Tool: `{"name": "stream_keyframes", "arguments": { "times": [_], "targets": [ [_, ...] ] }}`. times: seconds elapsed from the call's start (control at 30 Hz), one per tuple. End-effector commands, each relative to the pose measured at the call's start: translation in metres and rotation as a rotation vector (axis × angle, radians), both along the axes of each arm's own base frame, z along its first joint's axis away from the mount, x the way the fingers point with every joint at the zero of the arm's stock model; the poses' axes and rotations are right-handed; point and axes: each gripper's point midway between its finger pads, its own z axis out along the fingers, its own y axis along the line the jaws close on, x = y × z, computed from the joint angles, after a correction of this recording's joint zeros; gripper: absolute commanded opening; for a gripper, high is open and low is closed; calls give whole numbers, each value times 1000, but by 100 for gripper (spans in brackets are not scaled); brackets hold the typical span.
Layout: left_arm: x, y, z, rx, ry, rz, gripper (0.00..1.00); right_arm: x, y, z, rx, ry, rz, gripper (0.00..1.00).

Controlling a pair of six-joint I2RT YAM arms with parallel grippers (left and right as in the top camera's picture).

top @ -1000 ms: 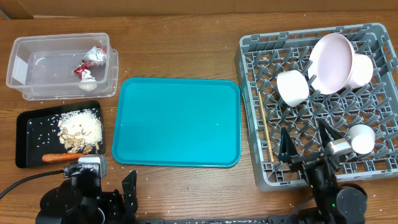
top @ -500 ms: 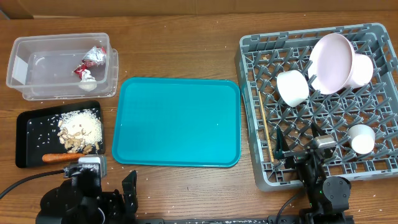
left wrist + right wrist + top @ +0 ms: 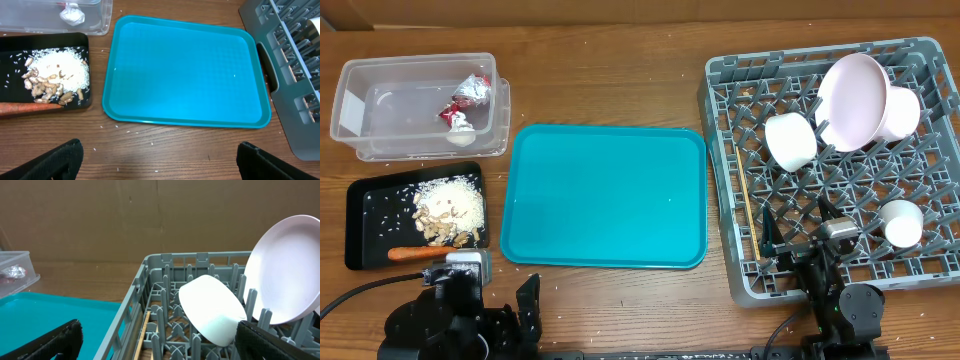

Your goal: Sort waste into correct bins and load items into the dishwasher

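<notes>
The grey dish rack holds a white plate, two white bowls, a small cup and chopsticks along its left side. My right gripper is open and empty over the rack's front edge; in the right wrist view a bowl, the plate and the chopsticks lie ahead. The clear tub holds red wrappers and a foil ball. The black tray holds food scraps with rice and the carrot. My left gripper is open and empty over bare wood.
A large teal tray lies between the bins and the rack, and it shows in the left wrist view. Loose rice grains are scattered on the wooden table near its front edge. The left arm sits at the bottom left.
My right gripper has shifted a little to the left and back toward the rack's front edge, then stopped. The left arm and all objects have not moved.
</notes>
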Motion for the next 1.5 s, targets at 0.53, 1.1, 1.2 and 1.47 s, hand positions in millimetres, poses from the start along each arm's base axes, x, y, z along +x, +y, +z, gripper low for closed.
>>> {"name": "stream_keyframes", "arguments": {
  "times": [0.53, 1.1, 1.2, 1.47],
  "targets": [
    [-1, 2, 1, -2, -9, 14, 100, 0, 0, -2, -3, -6, 1, 100],
    [0, 4, 2, 11, -19, 18, 100, 0, 0, -2, -3, -6, 1, 100],
    [6, 5, 6, 10, -77, 31, 100, 0, 0, -2, -3, -6, 1, 100],
    [43, 22, -32, 31, -257, 140, 100, 0, 0, -2, -3, -6, 1, 100]
  ]
}}
